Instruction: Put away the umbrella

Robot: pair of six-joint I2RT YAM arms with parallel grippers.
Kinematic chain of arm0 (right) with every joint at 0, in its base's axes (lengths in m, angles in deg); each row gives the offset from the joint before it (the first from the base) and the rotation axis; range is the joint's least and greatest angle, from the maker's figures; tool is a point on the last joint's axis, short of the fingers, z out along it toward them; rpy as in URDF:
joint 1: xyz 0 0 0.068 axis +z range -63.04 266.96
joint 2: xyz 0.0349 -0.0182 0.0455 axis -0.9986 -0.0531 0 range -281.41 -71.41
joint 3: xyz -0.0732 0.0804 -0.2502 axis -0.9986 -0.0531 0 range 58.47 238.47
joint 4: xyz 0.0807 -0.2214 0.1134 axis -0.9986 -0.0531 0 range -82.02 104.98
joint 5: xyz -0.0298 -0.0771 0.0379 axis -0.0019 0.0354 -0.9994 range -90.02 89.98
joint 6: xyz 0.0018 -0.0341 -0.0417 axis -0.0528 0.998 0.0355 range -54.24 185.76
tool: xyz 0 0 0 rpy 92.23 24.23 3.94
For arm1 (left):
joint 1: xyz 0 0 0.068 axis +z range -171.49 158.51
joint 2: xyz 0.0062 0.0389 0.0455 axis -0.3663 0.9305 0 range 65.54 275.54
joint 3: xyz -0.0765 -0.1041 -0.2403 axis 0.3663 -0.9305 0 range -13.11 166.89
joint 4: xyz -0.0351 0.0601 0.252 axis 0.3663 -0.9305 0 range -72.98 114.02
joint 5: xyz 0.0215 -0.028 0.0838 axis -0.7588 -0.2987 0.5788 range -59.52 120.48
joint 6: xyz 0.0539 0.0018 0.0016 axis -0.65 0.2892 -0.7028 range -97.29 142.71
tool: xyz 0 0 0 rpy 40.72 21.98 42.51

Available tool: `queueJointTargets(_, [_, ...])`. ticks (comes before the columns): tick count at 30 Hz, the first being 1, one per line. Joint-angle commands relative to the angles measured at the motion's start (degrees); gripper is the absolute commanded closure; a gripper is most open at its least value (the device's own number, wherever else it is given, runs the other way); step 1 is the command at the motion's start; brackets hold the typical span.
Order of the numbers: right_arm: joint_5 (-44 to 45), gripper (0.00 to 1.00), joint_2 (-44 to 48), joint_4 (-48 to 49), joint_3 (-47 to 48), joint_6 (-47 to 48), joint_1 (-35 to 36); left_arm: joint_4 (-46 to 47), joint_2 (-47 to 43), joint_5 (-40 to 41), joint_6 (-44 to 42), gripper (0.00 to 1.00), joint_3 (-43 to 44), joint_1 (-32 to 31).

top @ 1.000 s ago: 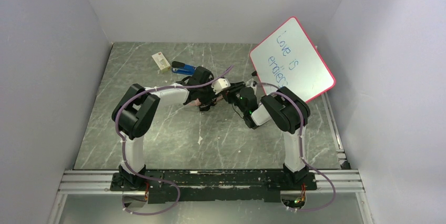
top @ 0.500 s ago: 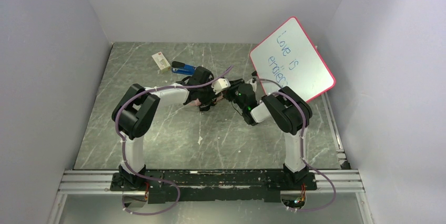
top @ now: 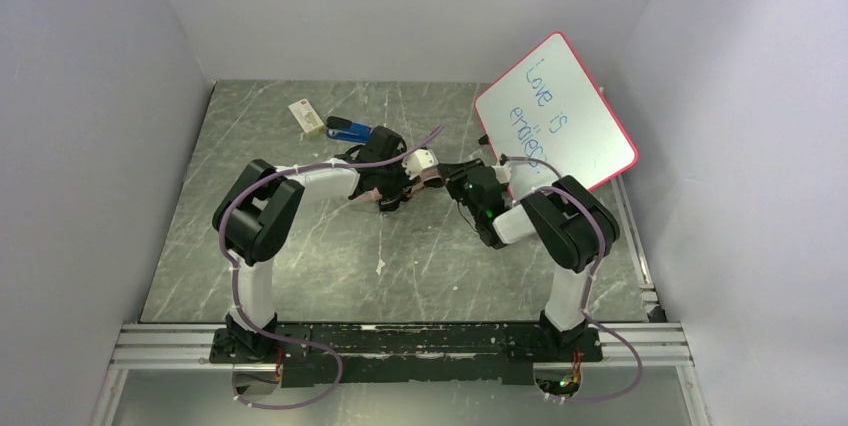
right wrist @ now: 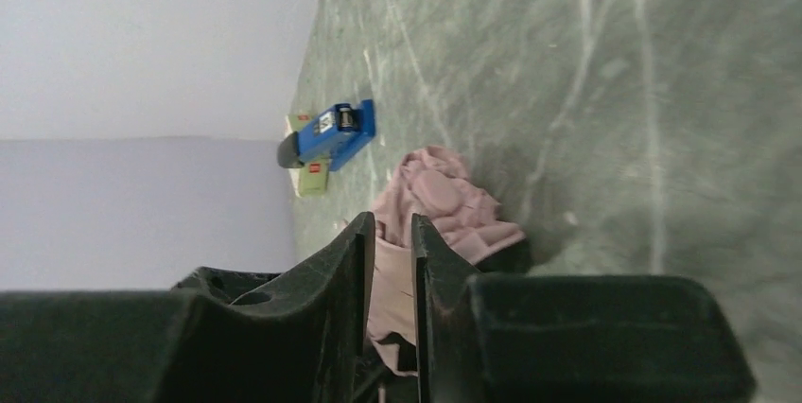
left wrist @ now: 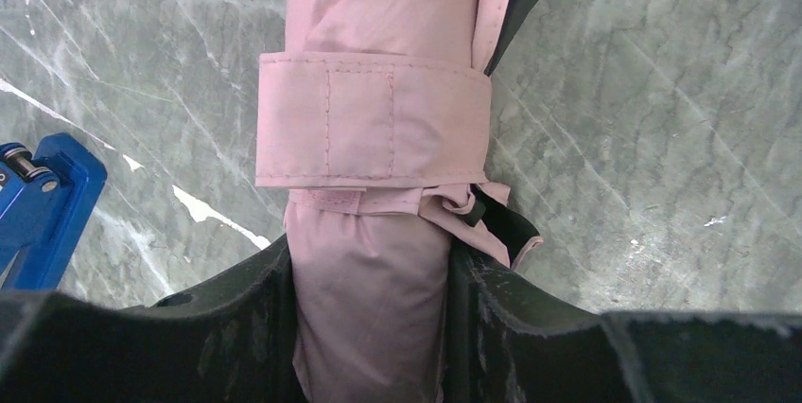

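The umbrella (left wrist: 374, 119) is folded into a pale pink roll with a pink strap band wrapped round it; black lining shows at its edge. It lies over the marble table top. My left gripper (left wrist: 369, 266) is shut on the roll just below the band, and in the top view (top: 392, 184) it sits mid table. My right gripper (right wrist: 388, 233) has its jaws nearly together with nothing between them; the bunched end of the umbrella (right wrist: 437, 200) shows just past the fingertips. In the top view a short pink stretch of umbrella (top: 433, 178) spans between the two grippers, the right gripper (top: 458, 176) on its right.
A pink-framed whiteboard (top: 555, 111) leans at the back right, close behind the right arm. A blue object (top: 348, 128) and a small cream box (top: 306, 114) lie at the back left; the blue object also shows in the left wrist view (left wrist: 43, 204). Grey walls enclose the table.
My right gripper has drawn back to the right, away from the left gripper, and a pink stretch of umbrella now shows between them. The left arm has stayed put.
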Motion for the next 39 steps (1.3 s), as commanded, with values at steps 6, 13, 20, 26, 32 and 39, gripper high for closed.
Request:
queueJointTargets(6, [-0.46, 0.78, 10.9, -2.62, -6.29, 8.71, -1.25, -11.9, 0.71, -3.06, -3.34, 0.95, -3.55, -0.49])
queueJointTargets(13, [7.98, 0.78, 26.63, -19.73, -8.27, 18.36, -1.36, -15.23, -7.02, -8.48, -8.58, 0.95, -6.37, -0.57])
queueJointTargets(20, [10.3, 0.78, 35.52, -27.67, -10.96, 22.3, -1.67, -16.84, -12.72, -12.48, -8.74, 0.95, -8.5, -0.91])
queueJointTargets(26, [9.54, 0.78, 36.75, -28.61, -12.58, 21.01, -1.69, -17.21, -14.17, -13.5, -7.59, 0.61, -7.18, -1.01])
queueJointTargets(32, [9.88, 0.76, 37.54, -30.22, -11.59, 24.91, -1.7, -19.39, -14.71, -13.04, -7.38, 0.52, -4.2, -0.74])
queueJointTargets(39, [11.81, 0.71, 37.58, -32.24, -9.75, 29.78, -1.69, -20.54, -17.16, -14.1, -6.85, 0.24, -2.06, 1.74])
